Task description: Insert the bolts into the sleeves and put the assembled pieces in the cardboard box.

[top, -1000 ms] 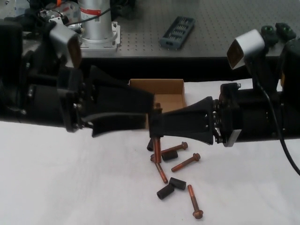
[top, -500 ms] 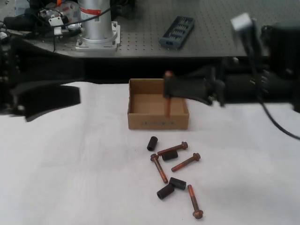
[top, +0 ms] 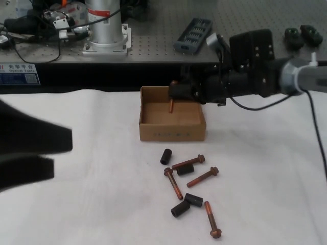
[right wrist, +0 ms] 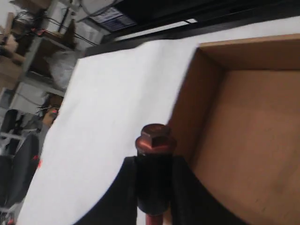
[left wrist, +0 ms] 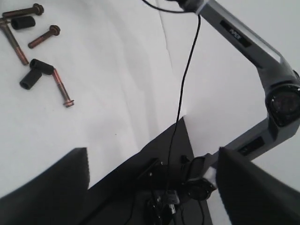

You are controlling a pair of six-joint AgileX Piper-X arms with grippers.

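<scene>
My right gripper (top: 177, 92) hangs over the far edge of the cardboard box (top: 172, 132) and is shut on a copper bolt (top: 171, 105) held upright, head up. In the right wrist view the bolt (right wrist: 155, 138) stands between the black fingers (right wrist: 123, 197), and the box (right wrist: 243, 122) lies open below it. I cannot tell whether a sleeve sits on its shank. My left gripper (top: 56, 153) is open at the bench's left edge, holding nothing. Several loose bolts (top: 203, 176) and black sleeves (top: 166, 156) lie in front of the box, and they also appear in the left wrist view as bolts (left wrist: 62, 88) and sleeves (left wrist: 29, 79).
White cloth (top: 102, 204) covers the bench. Behind it stands a perforated metal table with a silver post base (top: 104, 30) and a grey rack (top: 193, 33). A black cable (left wrist: 180, 93) and the right arm (left wrist: 262, 61) cross the left wrist view.
The two grippers were together above the loose parts. The left one has pulled back to the left edge, and the right one has carried the bolt back over the box.
</scene>
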